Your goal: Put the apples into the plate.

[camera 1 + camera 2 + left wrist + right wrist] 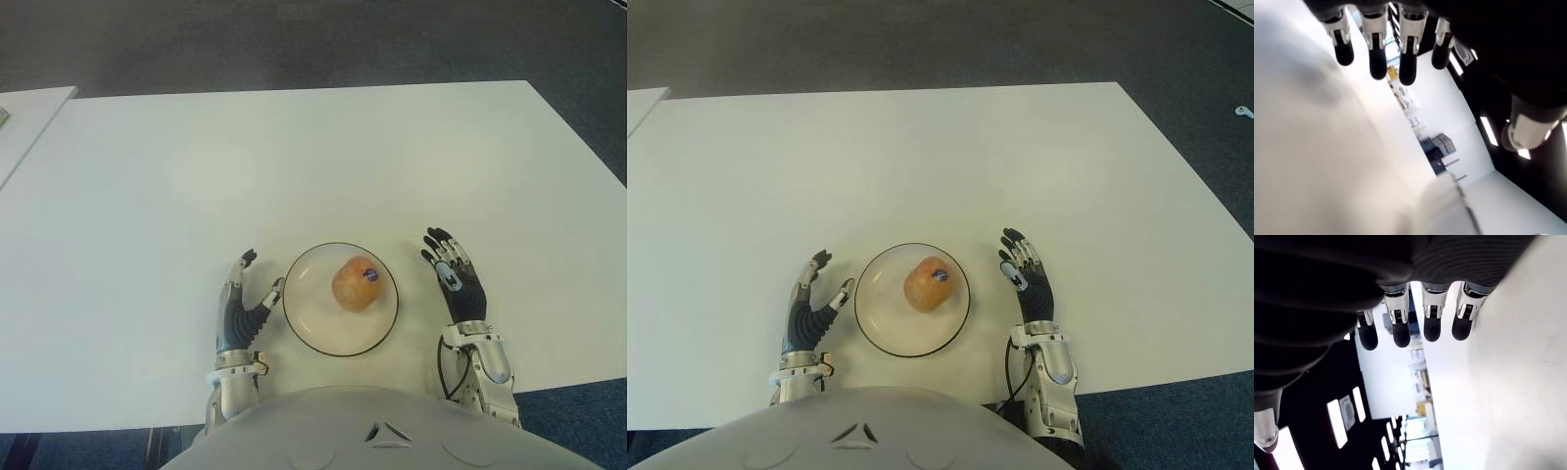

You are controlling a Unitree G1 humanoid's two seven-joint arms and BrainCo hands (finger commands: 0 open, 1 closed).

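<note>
White table [294, 157] fills the eye views, near edge just in front of the robot's torso. Plate [304, 313], white with a dark rim, sits near that edge, centred between the two hands. One apple [357, 283], yellow-red with a small dark sticker on top, lies inside the plate, toward its right side. Left hand [241, 304] just left of the plate, thumb tip close to the rim, fingers extended and relaxed, grasping nothing. Right hand [454, 275] just right of the plate, apart from it, fingers [1400, 328] straight and slightly spread, also empty.
</note>
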